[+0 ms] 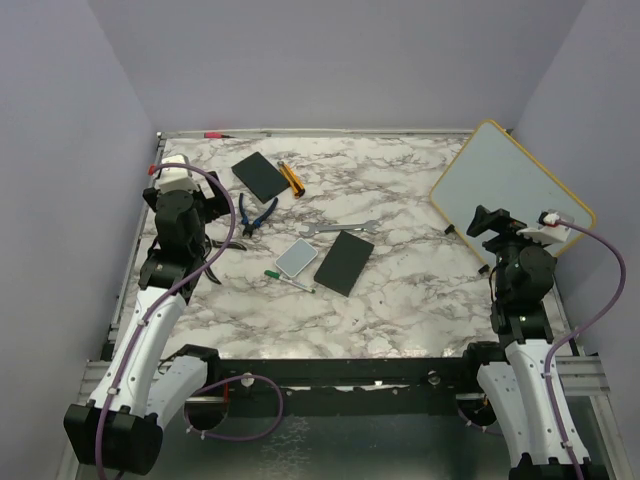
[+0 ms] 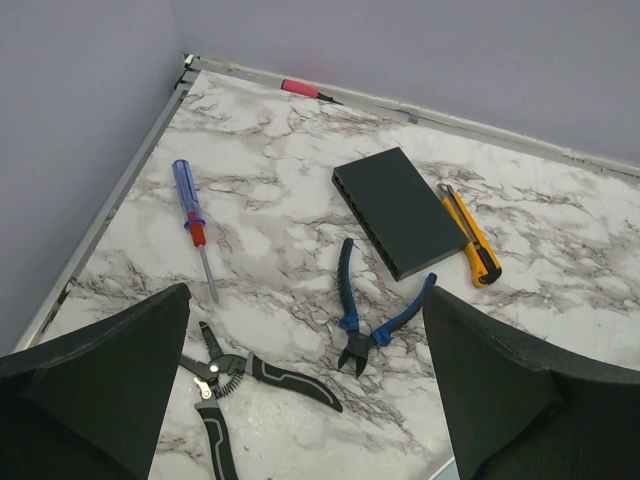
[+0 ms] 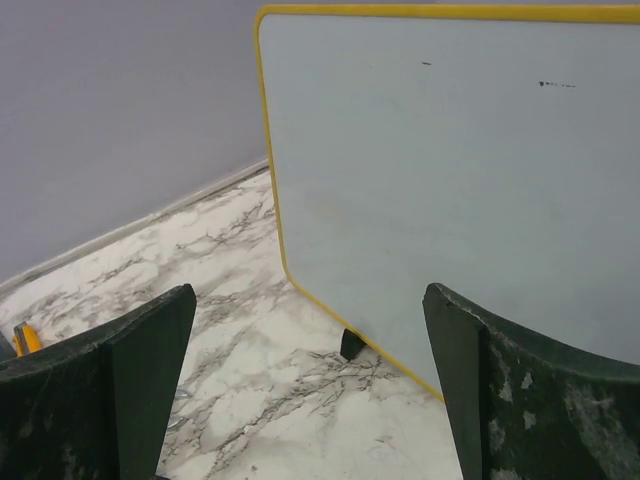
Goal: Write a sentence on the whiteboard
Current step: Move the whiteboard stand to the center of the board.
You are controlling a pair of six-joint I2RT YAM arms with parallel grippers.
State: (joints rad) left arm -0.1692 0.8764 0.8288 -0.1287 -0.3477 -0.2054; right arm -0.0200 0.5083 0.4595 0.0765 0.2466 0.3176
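The whiteboard (image 1: 510, 185), white with a thin yellow rim, stands tilted at the far right on small black feet; in the right wrist view the whiteboard (image 3: 430, 180) fills the upper right. Its surface is blank apart from a few dark specks, and no sentence is in view. My right gripper (image 1: 490, 222) hovers just in front of the board's near edge, and there my right gripper (image 3: 308, 290) is open and empty. My left gripper (image 1: 200, 215) is over the table's left side; seen from the wrist, my left gripper (image 2: 305, 292) is open and holds nothing. A green marker (image 1: 288, 281) lies mid-table.
A pale pad (image 1: 296, 258) and a black slab (image 1: 344, 262) lie by the marker. A second black slab (image 2: 400, 210), a yellow knife (image 2: 468, 235), blue cutters (image 2: 365, 320), black wire strippers (image 2: 235, 375), a blue screwdriver (image 2: 195, 225) and a wrench (image 1: 340, 229) lie on the marble. Walls enclose three sides.
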